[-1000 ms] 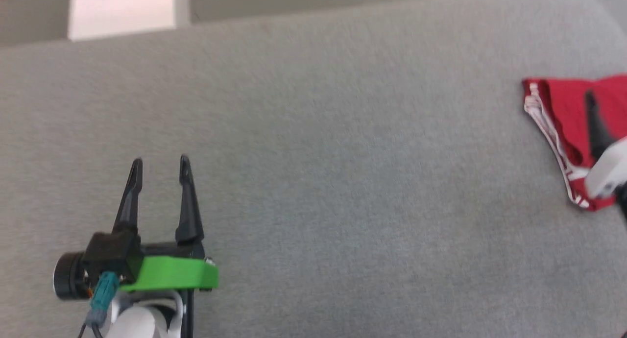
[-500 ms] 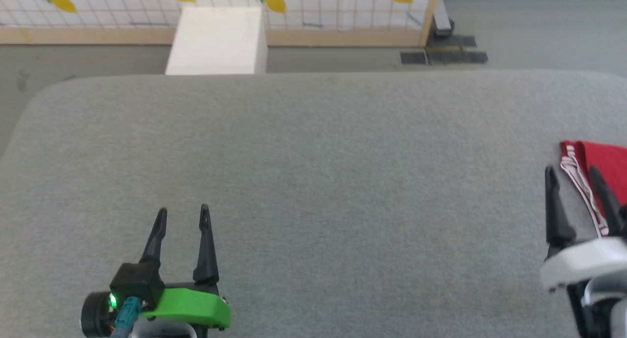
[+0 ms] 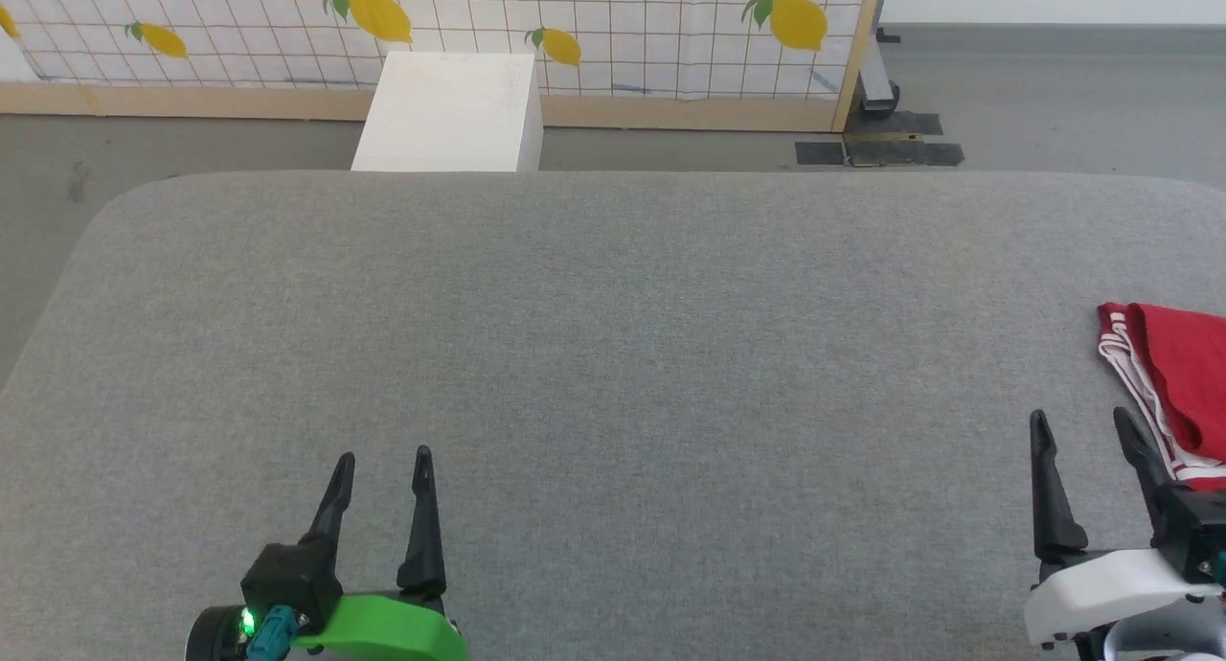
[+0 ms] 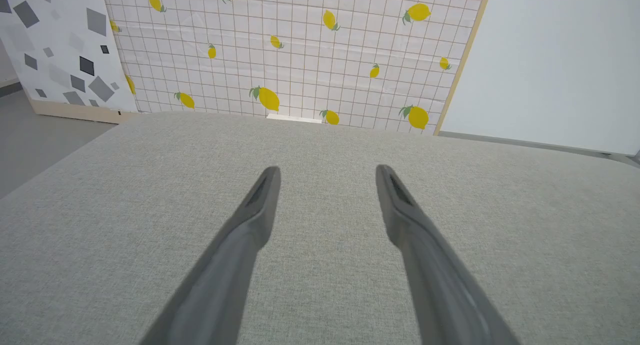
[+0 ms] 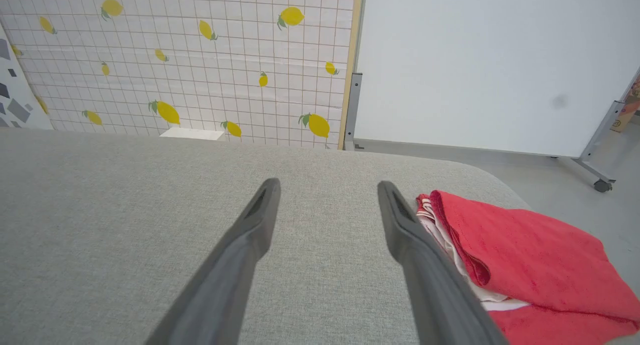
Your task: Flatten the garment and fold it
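Right hand (image 3: 1079, 417), fingers (image 3: 1050, 493) apart, just left of the red garment (image 3: 1188, 374)

Our left hand (image 3: 383, 455) and right hand (image 3: 1079, 416) both hover low, jaws parted wide, pointing straight ahead, holding nothing.

Lemon-print panel (image 3: 613, 29), white box (image 3: 445, 113), grey floor (image 3: 1054, 105).
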You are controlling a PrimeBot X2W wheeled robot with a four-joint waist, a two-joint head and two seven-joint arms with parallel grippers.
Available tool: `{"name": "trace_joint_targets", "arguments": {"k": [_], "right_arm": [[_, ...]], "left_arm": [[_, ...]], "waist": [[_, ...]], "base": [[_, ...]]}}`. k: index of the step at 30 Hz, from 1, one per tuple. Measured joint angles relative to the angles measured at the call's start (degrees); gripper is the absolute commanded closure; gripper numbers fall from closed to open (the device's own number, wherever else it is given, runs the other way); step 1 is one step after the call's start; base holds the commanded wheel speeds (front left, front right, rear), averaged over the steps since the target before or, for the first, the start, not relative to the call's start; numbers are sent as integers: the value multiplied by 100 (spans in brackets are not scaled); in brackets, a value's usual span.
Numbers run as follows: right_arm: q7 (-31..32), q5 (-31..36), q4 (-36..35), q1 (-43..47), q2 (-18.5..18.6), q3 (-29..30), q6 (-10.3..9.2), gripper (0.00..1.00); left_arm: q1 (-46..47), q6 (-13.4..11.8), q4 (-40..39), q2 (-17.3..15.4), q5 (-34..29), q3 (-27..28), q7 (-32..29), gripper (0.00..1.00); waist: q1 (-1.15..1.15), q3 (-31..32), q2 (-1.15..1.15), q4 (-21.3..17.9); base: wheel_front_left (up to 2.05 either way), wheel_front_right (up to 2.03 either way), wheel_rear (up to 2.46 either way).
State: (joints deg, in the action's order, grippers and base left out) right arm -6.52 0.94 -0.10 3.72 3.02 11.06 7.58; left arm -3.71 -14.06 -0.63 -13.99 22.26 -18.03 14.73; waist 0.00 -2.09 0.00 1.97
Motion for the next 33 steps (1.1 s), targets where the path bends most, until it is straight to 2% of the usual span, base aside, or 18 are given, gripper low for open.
{"name": "trace_joint_targets", "arguments": {"k": [1,13,33], "right_arm": [[-3,1,24,-1,0,-19,0,100],[22,2,24,-3,-1,-42,1,100],[125,1,24,-14,-1,-213,1,100]], "left_arm": [[-4,23,13,-1,-10,10,-1,100],[0,48,13,8,-15,71,-56,100],[19,287,13,189,-375,348,-305,100]], "waist": [[0,8,0,-6],[0,21,0,-18],[0,53,0,-48]], "base": [[0,0,0],[0,0,0],[0,0,0]]}}
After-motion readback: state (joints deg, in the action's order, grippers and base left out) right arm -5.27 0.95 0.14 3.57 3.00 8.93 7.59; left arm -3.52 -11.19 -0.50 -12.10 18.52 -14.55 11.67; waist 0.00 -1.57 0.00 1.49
